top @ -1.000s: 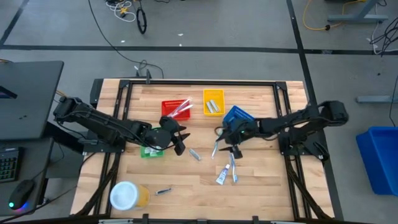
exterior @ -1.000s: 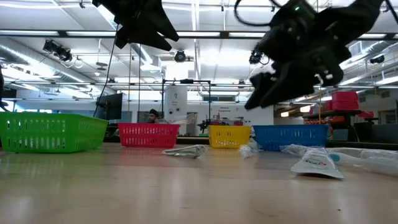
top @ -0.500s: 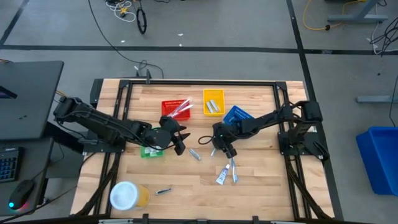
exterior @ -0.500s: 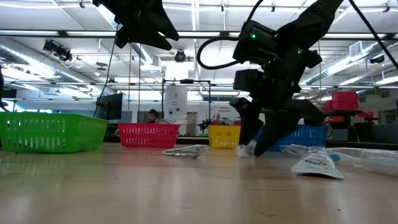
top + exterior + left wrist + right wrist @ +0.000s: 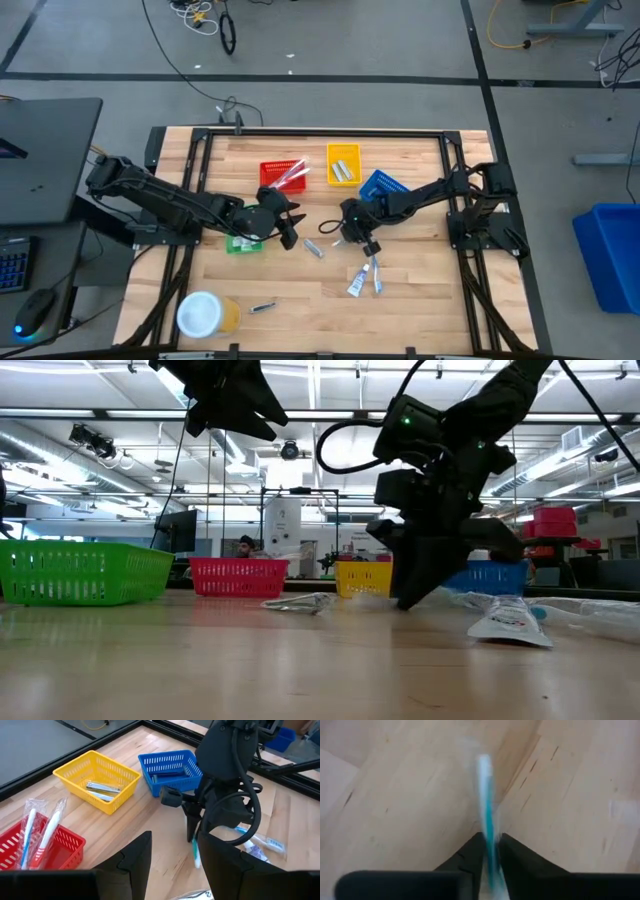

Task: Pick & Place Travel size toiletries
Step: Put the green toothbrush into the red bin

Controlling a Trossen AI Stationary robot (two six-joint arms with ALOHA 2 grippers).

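- Pinching low on the counter (image 5: pixel 400 290), the right pincer (image 5: pixel 349 238) is clamped on a teal-and-white toothbrush (image 5: pixel 485 795) mid-counter, near the blue basket (image 5: pixel 384 185).
- Left pincer (image 5: pixel 172 865) is kept spread, hovering near the green basket (image 5: pixel 80 571).
- Toothbrush is gripped around its middle, with a good length sticking out past the fingers, tbh.

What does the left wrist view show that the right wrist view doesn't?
Only the left wrist view shows the yellow basket holding silver items, the blue basket, the red basket with two wrapped toothbrushes, and the left gripper standing open.

Only the right wrist view shows the right gripper from behind, its fingers closed against a teal and white toothbrush.

Both show that toothbrush and the wooden table.
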